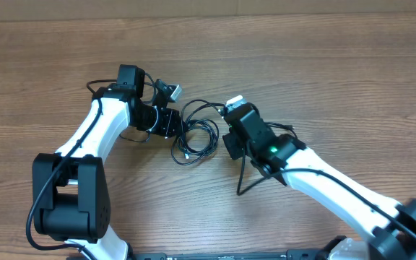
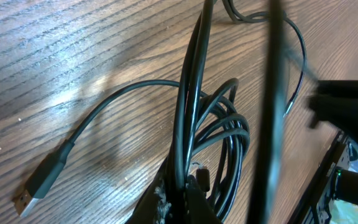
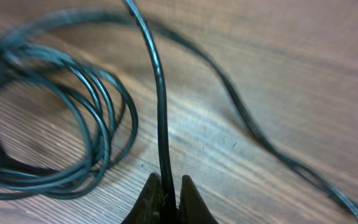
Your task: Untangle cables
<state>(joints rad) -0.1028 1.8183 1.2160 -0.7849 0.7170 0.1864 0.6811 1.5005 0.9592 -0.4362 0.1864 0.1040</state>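
The cables (image 1: 196,136) are thin black cords lying in a loose coil on the wooden table between my two grippers. My left gripper (image 1: 170,124) sits at the coil's left edge. In the left wrist view, my left gripper (image 2: 183,190) is shut on a few strands that run up from the coil (image 2: 232,134). A USB plug (image 2: 39,183) lies free on the wood to the left. My right gripper (image 1: 231,143) is at the coil's right side. In the right wrist view, the right gripper (image 3: 168,188) is shut on a single strand (image 3: 160,93), with the coil (image 3: 79,124) to its left.
Another thin cord (image 3: 260,137) trails off to the right across the table (image 1: 323,65). A black cord (image 1: 245,177) hangs beside the right arm. The right arm's dark body (image 2: 347,106) is close on the right in the left wrist view.
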